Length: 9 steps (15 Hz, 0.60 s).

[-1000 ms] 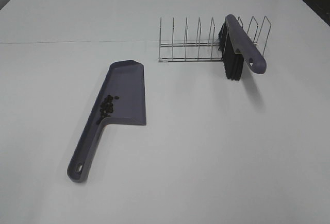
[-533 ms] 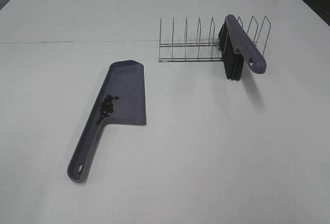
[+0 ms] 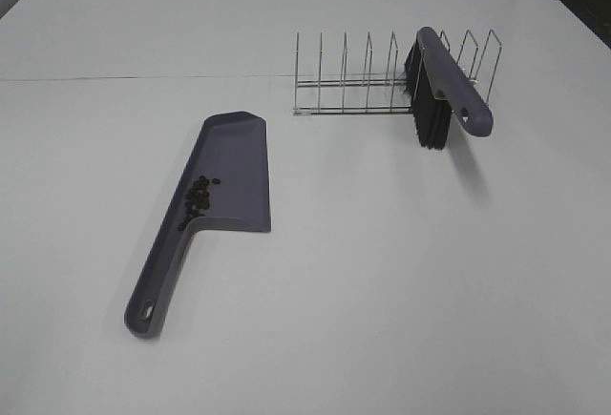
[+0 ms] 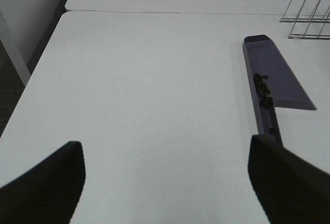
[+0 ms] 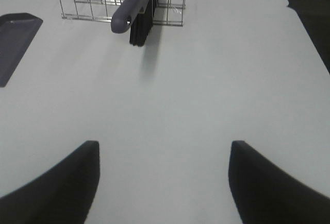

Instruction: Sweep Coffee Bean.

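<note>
A purple dustpan [image 3: 227, 172] lies flat on the white table, its handle pointing toward the front. The coffee beans [image 3: 198, 197] sit in a small dark cluster on the blade near the handle's root, and show too as coffee beans [image 4: 263, 89] on the dustpan [image 4: 281, 80] in the left wrist view. A purple brush [image 3: 441, 86] with black bristles leans in the wire rack [image 3: 355, 79]. My left gripper [image 4: 166, 175] is open over bare table, well short of the pan. My right gripper [image 5: 164, 175] is open and empty, well back from the brush [image 5: 136, 10].
The wire rack [image 5: 98, 0] stands at the back right of the table. A seam [image 3: 143, 78] crosses the tabletop behind the dustpan. The table's left edge [image 4: 38, 72] drops to a dark floor. Neither arm shows in the high view.
</note>
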Tool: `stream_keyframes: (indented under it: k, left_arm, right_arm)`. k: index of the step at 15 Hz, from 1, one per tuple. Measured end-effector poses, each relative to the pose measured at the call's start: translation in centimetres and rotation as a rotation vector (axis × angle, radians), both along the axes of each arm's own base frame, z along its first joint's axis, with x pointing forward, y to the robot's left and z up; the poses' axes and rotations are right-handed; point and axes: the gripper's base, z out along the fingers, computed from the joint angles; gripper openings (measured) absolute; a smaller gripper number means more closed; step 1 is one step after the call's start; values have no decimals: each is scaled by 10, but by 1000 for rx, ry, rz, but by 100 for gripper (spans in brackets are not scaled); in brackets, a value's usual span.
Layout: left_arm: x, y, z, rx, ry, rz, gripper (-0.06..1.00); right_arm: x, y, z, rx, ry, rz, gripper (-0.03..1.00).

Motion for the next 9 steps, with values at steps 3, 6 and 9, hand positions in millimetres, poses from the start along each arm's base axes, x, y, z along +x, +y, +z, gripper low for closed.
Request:
stream_keyframes:
  k: [3, 6, 9]
  left_arm:
    - [0, 0, 0, 0, 0, 2, 81]
    - [0, 0, 0, 0, 0, 2, 81]
    - [0, 0, 0, 2, 0, 1, 81]
  right_arm:
    - [-1, 0, 0, 0, -7, 0, 62]
    - [-1, 0, 0, 1, -7, 1, 62]
    - [-1, 0, 0, 2, -7, 1, 62]
